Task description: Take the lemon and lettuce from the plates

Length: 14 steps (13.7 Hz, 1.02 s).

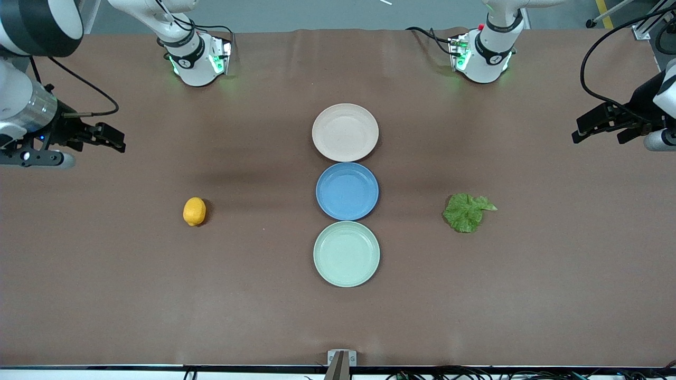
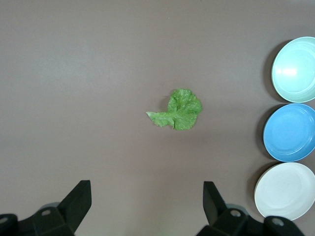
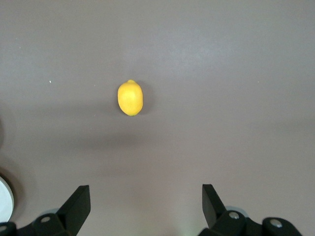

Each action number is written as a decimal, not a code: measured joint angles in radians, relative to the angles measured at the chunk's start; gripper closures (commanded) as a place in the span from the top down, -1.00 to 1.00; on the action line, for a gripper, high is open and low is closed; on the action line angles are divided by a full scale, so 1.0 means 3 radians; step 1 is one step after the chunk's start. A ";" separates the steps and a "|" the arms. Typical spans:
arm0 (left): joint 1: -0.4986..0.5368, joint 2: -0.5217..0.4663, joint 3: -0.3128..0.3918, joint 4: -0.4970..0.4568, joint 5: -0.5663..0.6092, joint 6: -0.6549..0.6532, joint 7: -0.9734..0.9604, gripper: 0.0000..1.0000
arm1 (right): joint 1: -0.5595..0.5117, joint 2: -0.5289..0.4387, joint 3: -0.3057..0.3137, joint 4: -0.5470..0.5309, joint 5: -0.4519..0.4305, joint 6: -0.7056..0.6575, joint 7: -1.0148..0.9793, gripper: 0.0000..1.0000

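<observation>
**Lemon and lettuce lie on the bare counter, plates bare**

The right tool point(image 1: 108, 138) hangs over the right arm's end of the brown counter point(image 1: 158, 295), fingers spread wide, holding nothing. The small smooth yellow-orange lemon point(image 1: 194, 211) lies on the counter, well apart from the plates. The round beige-pink plate point(image 1: 345, 132), the round blue plate point(image 1: 347, 190) and the round pale mint green plate point(image 1: 346, 253) form a touching row at mid-counter, the mint one nearest the front camera. The crinkled bright green lettuce leaf point(image 1: 467, 211) lies on the counter toward the left arm's end. The left tool point(image 1: 602, 126) hangs there, wide open and holding nothing. No writing is legible.
</observation>
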<state>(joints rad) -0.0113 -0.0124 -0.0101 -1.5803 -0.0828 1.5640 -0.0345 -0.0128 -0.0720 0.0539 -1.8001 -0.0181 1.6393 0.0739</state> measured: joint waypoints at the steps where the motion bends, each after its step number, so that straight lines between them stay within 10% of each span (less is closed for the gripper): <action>1: 0.0001 -0.0001 0.0004 0.0001 0.0000 0.0000 0.0000 1.00 | 0.0006 -0.0060 -0.0003 -0.0045 0.0000 0.0000 0.0000 1.00; 14: 0.0002 -0.0082 0.0005 0.0008 0.0124 -0.0007 0.0000 1.00 | 0.0009 -0.0142 -0.0027 0.0017 0.0000 0.0074 0.0000 1.00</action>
<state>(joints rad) -0.0108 -0.0371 -0.0087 -1.5777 -0.0457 1.5618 -0.0345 -0.0100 -0.1146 0.0459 -1.7949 -0.0181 1.6616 0.0739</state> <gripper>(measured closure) 0.000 0.000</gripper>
